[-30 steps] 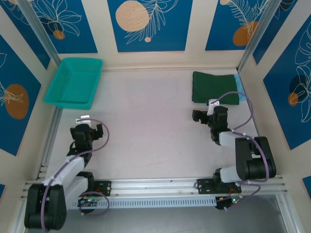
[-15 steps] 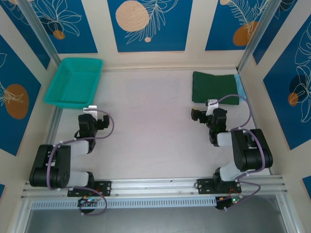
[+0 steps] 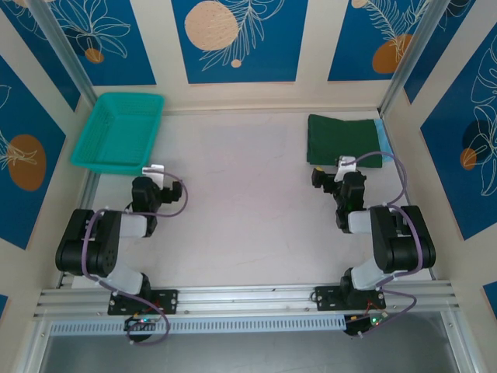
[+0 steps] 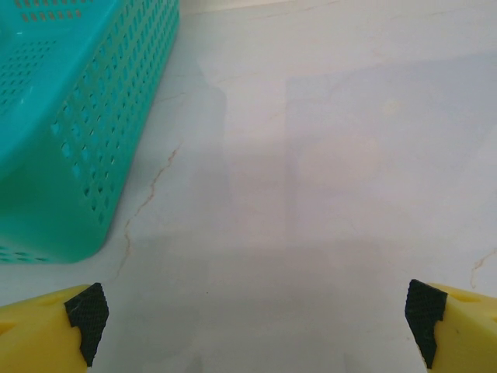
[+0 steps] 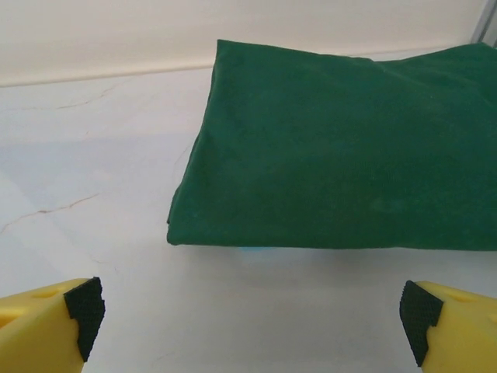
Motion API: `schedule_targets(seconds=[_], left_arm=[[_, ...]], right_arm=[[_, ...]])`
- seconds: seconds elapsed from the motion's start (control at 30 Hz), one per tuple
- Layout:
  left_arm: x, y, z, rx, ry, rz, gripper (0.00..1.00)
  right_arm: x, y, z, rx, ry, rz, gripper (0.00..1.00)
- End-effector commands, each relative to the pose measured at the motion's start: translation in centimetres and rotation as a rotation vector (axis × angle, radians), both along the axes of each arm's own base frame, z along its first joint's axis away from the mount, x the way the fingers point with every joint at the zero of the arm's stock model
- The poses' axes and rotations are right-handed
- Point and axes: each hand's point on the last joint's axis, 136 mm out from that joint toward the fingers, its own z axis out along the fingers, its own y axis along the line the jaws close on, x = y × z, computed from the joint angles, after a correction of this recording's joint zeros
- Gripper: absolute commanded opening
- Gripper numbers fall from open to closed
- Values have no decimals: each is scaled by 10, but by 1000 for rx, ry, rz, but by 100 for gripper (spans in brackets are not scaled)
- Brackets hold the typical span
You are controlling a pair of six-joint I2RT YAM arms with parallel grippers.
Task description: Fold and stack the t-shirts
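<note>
Basket: a teal plastic mesh basket (image 3: 87, 148) lies in the upper left of the overhead view, on the pale marbled tabletop (image 3: 241, 194). In the left wrist view its perforated side wall (image 4: 85, 140) takes the upper left corner.

Left claw: the left claw (image 3: 154, 186) sits left of centre in the overhead view, just below the basket's near right corner and apart from it. It is released, with the jaws spread as wide as they go and nothing between them. In the left wrist view (image 4: 255, 315) its yellow fingers with black pads (image 4: 85, 311) stand in the two bottom corners, over bare tabletop.

Right claw: the right claw (image 3: 339, 176) sits right of centre in the overhead view, just below the near edge of the green shirt. It is released and spread wide, gripping nothing. In the right wrist view (image 5: 253, 311) the black pads (image 5: 419, 311) stand in the bottom corners, short of the cloth and not touching it.

Green shirt: a dark green cloth t-shirt folded into a rectangle (image 3: 342, 140) lies flat in the upper right of the overhead view, near the back right corner. In the right wrist view (image 5: 349, 155) it spans the upper centre and right.

Blue shirt: a light sky-blue cloth t-shirt (image 3: 381, 132) lies under the green one. It shows as a narrow strip along the green shirt's right edge, and as a faint sliver (image 5: 256, 249) beneath its near fold.
</note>
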Motion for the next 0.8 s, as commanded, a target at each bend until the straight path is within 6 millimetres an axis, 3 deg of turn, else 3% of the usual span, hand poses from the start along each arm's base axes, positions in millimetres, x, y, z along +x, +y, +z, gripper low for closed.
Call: schedule_targets(seconds=[0.0, 0.77], left_arm=[[5, -3, 8, -13, -24, -25, 100], [3, -4, 9, -9, -35, -30, 100]], right_arm=[[-1, 2, -5, 17, 24, 2, 100], [-1, 2, -4, 42, 27, 19, 100]])
